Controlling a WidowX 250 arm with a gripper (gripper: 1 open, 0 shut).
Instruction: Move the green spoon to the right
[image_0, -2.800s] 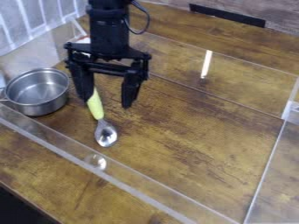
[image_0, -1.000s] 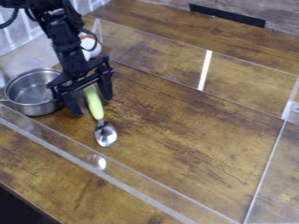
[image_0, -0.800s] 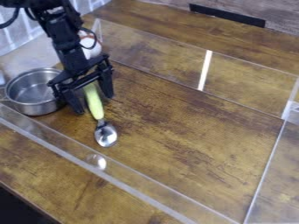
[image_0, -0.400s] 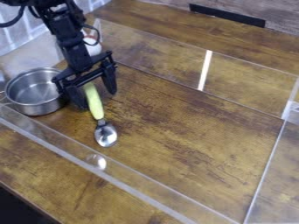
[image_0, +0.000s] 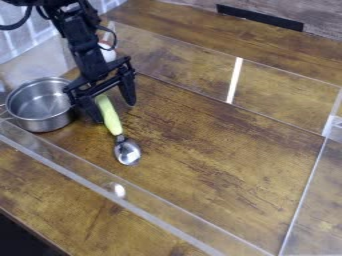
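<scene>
The black gripper (image_0: 102, 98) hangs low over the left part of the wooden worktop (image_0: 227, 140), pointing steeply down, with its jaws spread wide apart. The two dark fingers (image_0: 128, 90) stand on either side of the upper end of the green spoon (image_0: 115, 127), so the thick yellow-green handle shows between them; the jaws are not clamped on it, and whether either finger touches the handle cannot be told from this view. The spoon lies flat on the worktop, its handle running from under the gripper down toward the near edge, and its shiny metal bowl rests at the lower end, pointing toward the camera and a little to the right. Just to the left of the gripper sits a steel pot (image_0: 39, 104), round and open at the top, close to the spoon's handle but apart from it. A low clear plastic wall (image_0: 201, 238) runs along the near side of the worktop and up the right side, and another clear panel crosses the worktop behind the spoon. The arm (image_0: 74, 30) rises from the gripper toward the upper left corner, with dark cables beside it. A bright streak of reflected light shows on the wood right of centre.
</scene>
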